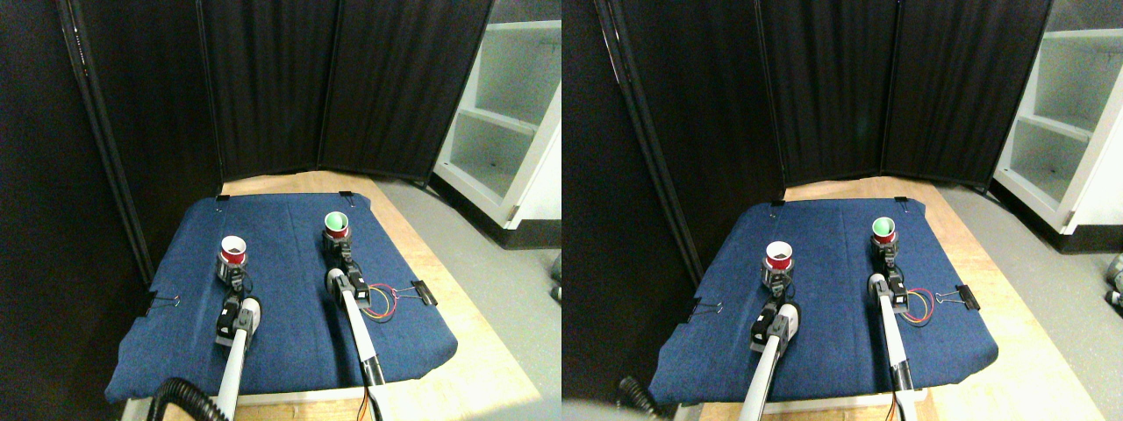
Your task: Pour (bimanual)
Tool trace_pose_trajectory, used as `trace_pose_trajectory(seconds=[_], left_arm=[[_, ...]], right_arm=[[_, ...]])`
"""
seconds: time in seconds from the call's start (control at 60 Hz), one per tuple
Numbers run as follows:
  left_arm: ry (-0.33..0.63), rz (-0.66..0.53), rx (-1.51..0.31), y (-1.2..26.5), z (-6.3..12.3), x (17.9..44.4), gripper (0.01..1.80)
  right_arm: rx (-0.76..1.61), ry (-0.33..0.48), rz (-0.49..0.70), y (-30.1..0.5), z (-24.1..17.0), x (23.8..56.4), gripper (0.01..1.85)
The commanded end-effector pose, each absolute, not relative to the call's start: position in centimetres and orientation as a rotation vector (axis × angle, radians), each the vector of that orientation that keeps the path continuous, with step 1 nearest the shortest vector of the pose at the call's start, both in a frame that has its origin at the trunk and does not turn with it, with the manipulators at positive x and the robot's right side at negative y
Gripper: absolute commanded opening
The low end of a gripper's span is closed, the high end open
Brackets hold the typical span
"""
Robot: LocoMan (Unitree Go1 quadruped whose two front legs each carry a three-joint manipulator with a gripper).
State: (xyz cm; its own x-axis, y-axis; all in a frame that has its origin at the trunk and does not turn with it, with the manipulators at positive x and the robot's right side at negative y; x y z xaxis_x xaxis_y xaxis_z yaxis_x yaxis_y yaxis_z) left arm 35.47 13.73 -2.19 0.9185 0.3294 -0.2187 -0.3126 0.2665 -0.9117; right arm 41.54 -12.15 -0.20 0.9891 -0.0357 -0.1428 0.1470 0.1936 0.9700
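Observation:
Two cups stand upright over the blue cloth (289, 289). The red cup (233, 250), white inside at the rim with dark contents, is at centre left; my left gripper (232, 272) sits right under it, around its base. The green cup (336, 224) is farther back and to the right, with my right gripper (338, 246) at its base. The grippers are small, and the cups hide their jaws. Both cups stay apart, several cup widths between them.
The cloth is clipped onto a wooden table (456, 333) with black binder clips (422, 292). Looped coloured wires (382, 303) lie right of my right arm. Black curtain panels (351, 88) close off the back, and a white shelf unit (509, 123) stands at the right.

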Motion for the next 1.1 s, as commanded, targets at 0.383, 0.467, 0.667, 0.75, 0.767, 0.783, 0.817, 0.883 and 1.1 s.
trace_pose_trajectory(seconds=[0.383,0.467,0.667,0.75,0.767,0.783,0.817,0.883,1.1], left_arm=[[0.020,0.331,-1.277,11.2,2.7,36.8,0.01],[0.035,0.321,-1.283,10.7,3.4,37.0,0.01],[0.056,0.300,-1.248,9.9,3.9,37.5,0.01],[0.068,0.293,-1.239,9.4,4.2,37.6,0.01],[0.069,0.293,-1.239,9.4,4.3,37.6,0.01],[0.075,0.288,-1.236,9.2,4.4,37.7,0.01],[0.079,0.281,-1.236,9.1,4.5,37.7,0.01],[0.086,0.265,-1.227,8.8,4.8,37.9,0.01],[0.116,0.257,-1.179,8.0,5.7,38.2,0.01]], right_arm=[[1.318,0.066,-0.002,-10.6,5.1,41.4,0.12],[1.324,0.063,0.006,-10.3,6.0,41.2,0.07],[1.245,0.049,0.067,-9.9,7.9,40.9,0.18],[1.211,0.045,0.098,-9.8,8.5,40.8,0.16],[1.205,0.044,0.105,-9.8,8.7,40.8,0.15],[1.191,0.040,0.116,-9.7,8.8,40.8,0.14],[1.194,0.040,0.120,-9.7,9.0,40.8,0.13],[1.212,0.040,0.103,-9.6,9.8,40.6,0.09],[1.188,0.022,0.114,-9.4,11.8,40.5,0.01]])
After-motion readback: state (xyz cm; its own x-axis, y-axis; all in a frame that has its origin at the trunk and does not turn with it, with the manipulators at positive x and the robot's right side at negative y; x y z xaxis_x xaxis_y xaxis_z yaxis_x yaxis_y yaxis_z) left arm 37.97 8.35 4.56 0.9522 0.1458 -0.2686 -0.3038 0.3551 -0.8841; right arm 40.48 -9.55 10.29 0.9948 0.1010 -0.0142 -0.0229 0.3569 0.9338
